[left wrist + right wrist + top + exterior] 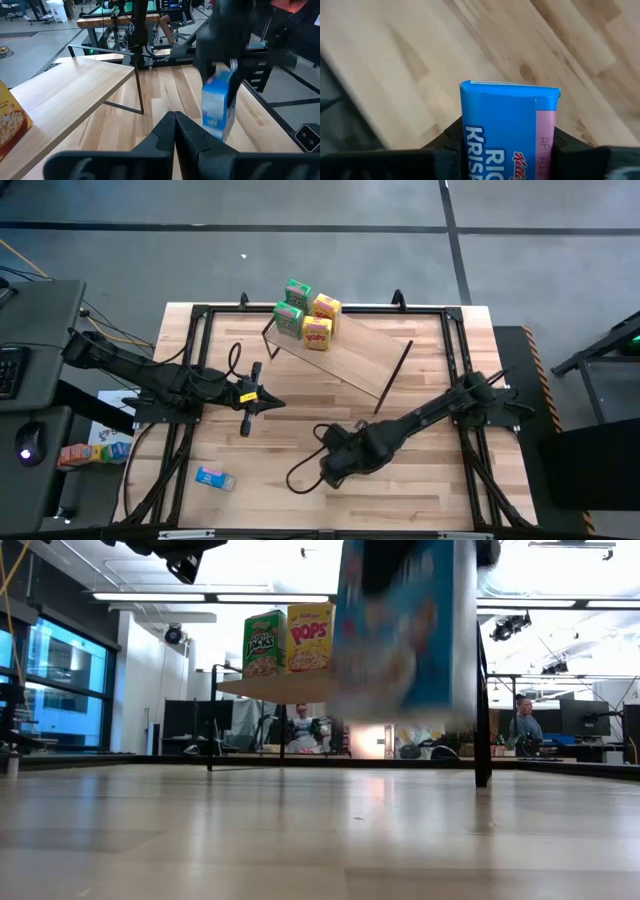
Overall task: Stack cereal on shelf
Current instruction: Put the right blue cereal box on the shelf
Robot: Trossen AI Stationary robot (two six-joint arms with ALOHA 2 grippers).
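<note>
I am seeing even, bright overhead light washing across the desk (400, 470) in the high view, with only faint shadows lying under the arms. In the low view the ceiling strip lights (210, 597) are glaring white, and the blue box (405, 625) close to the lens is smearing with motion blur. In the left wrist view my own fingers (165, 145) are showing soft and out of focus.

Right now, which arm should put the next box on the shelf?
Right. Its tool is shut on a blue cereal box, lifted off the table. The left tool is shut and empty, beside the shelf.
</note>
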